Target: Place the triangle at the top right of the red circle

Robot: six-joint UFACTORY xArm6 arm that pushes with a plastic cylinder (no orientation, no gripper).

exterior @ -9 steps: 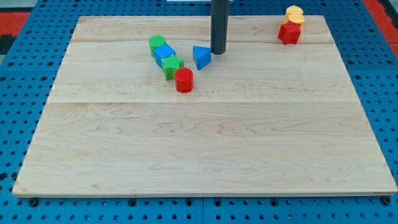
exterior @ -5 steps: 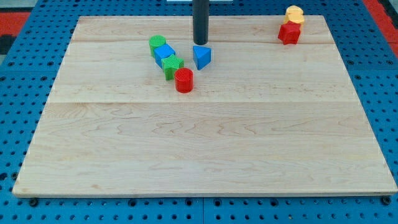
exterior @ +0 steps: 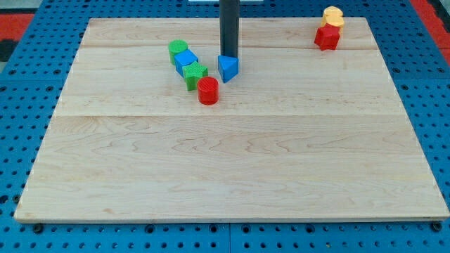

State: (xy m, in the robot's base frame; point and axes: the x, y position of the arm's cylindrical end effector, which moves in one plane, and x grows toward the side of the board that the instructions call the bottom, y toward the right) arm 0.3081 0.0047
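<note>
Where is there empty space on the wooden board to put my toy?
The whole lower half of the board, below the red circle, is bare, and so is the stretch between the blue triangle and the red block. It's crowded at upper left, where my tip meets the triangle.

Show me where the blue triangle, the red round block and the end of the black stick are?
blue triangle (exterior: 228, 69): camera view, on its front face.
red circle (exterior: 207, 91): camera view, on its side.
my tip (exterior: 228, 55): camera view, the rod's very end, just above the triangle.
</note>
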